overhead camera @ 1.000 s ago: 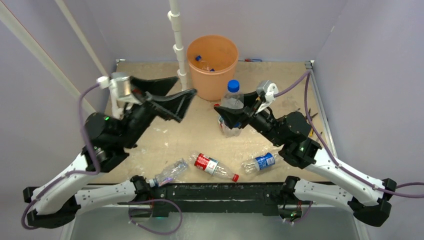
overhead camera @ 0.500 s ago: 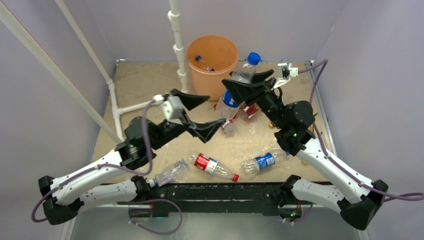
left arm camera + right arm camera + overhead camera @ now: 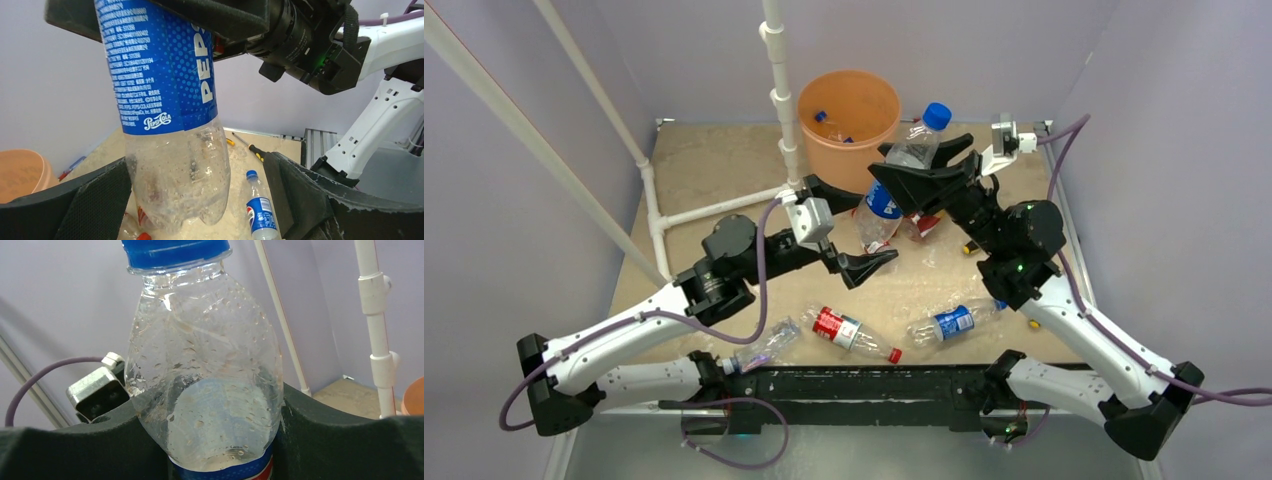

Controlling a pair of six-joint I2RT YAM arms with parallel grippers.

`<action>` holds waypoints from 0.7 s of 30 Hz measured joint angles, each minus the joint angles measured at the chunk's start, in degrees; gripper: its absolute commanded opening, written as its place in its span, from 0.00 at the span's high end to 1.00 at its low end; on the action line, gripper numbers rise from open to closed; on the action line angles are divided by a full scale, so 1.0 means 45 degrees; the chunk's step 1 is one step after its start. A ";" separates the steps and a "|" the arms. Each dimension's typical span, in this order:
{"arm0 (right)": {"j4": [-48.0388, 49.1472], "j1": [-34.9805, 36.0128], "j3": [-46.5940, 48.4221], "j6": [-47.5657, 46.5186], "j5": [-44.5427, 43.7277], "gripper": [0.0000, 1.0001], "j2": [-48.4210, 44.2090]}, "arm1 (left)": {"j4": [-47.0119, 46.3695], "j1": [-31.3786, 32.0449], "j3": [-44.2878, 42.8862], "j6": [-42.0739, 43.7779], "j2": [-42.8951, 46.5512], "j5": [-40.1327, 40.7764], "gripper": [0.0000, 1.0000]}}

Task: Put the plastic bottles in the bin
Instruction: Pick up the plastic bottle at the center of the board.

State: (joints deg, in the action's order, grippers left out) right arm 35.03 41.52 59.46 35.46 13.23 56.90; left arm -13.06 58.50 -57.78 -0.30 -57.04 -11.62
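Clear blue-capped plastic Pepsi bottle (image 3: 882,200) is gripped tight by right gripper (image 3: 916,165), held tilted at 4 o'clock of round orange plastic bin (image 3: 810,100). Left gripper (image 3: 200,200) is spread open around bottle base. Bottle should be carried over rim toward 10 o'clock before release.

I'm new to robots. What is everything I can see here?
bin: one, orange, far end of the table.
bottle in bin: at least one, blue cap.
held bottle: one, clear, blue cap, Pepsi label, aloft beside bin.
lying bottles: three, clear, red-labelled, blue-labelled, near front edge.
crushed bottles: count unclear, under the held bottle.
pipe frame: one, white, left of bin.
table: one, tan.
left gripper: black, open, flanking held bottle's base.
right gripper: black, shut on held bottle.
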 measured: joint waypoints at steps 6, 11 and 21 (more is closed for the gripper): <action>0.0534 0.0000 -0.0175 0.0316 0.0287 0.60 0.0087 | 0.0005 0.0005 -0.0355 0.0097 -0.1020 0.0005 0.09; 0.0831 0.0000 -0.0194 0.0510 0.0622 0.60 0.0481 | -0.0010 0.0005 -0.0355 0.0384 -0.1350 0.0631 0.44; 0.0801 0.0000 -0.0185 0.0500 0.0928 0.27 0.0529 | 0.0049 -0.0019 -0.0374 0.0568 -0.1350 0.0869 0.86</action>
State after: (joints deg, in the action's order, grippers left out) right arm 38.63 41.52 58.63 37.71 17.41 59.29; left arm -12.84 58.41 -59.46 2.26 -63.11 -7.70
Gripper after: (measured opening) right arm 0.650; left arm 0.611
